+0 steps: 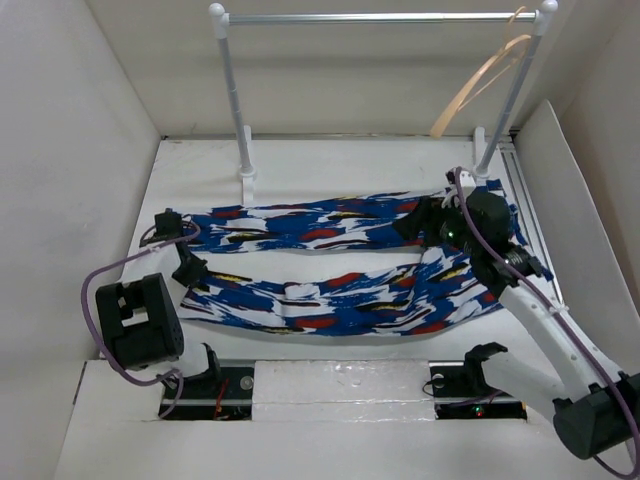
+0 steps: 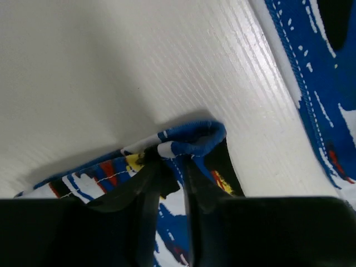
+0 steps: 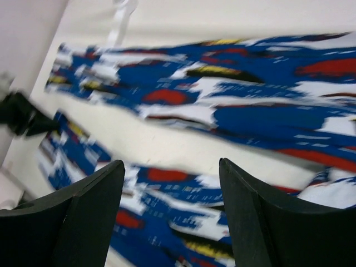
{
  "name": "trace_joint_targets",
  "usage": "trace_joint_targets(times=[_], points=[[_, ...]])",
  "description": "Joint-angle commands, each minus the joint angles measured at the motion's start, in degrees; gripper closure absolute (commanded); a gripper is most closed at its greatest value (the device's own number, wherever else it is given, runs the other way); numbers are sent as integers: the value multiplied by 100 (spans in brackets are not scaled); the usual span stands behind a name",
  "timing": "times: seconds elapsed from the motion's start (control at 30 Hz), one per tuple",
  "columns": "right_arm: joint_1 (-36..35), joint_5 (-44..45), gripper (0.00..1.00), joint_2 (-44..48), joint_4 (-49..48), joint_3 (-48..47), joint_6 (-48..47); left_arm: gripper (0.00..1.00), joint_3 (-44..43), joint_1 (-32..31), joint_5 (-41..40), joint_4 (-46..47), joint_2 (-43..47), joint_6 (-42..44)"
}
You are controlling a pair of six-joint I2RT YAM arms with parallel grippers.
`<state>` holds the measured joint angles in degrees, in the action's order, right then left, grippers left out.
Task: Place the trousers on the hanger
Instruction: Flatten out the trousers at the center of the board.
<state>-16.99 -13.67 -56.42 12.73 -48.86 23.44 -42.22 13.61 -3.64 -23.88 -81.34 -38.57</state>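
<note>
Left wrist view showed left gripper (image 2: pixel 169 161) pinched on a cuff of the trousers (image 1: pixel 330 228), spread flat on the table (image 1: pixel 300 170), right gripper (image 3: pixel 171 164) wide and empty above them, hanger (image 1: pixel 480 85) up on the rail (image 1: pixel 380 17): grasping step, probably next needed a second grip before lifting.

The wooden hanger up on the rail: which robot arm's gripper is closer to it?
Right. The right gripper hangs open over the right end of the trousers, just in front of the hanger; the left gripper pinches a trouser leg at the far left.
</note>
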Motion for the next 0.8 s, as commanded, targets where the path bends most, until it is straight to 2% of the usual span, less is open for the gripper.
trace_joint_targets(times=[0.0,0.07,0.23,0.3,0.47,0.6,0.67,0.73,0.77], points=[[-383,128,26,525,493,-211,-287,86,-76,28,-348,50,-355,174],[-515,294,26,746,773,-351,-384,100,-120,28,-567,41,-583,227],[-463,514,24,1116,1415,-572,-892,100,-611,309,-1007,-152,-857,358],[-305,646,24,1142,1714,-441,-1016,100,-1094,309,-1147,-179,-804,402],[134,138,23,1169,1847,-27,-1254,100,-2131,309,-1385,-556,-681,288],[196,101,23,1256,1978,96,-1368,100,-2256,309,-1411,-907,-1067,-10],[196,206,22,1344,2153,105,-1474,100,-2029,362,-1796,-960,-1077,-203],[196,242,20,1423,2225,157,-1491,100,-1984,466,-1842,-978,-998,-213],[196,225,20,1467,2268,201,-1500,87,-1931,650,-1807,-970,-867,-204]])
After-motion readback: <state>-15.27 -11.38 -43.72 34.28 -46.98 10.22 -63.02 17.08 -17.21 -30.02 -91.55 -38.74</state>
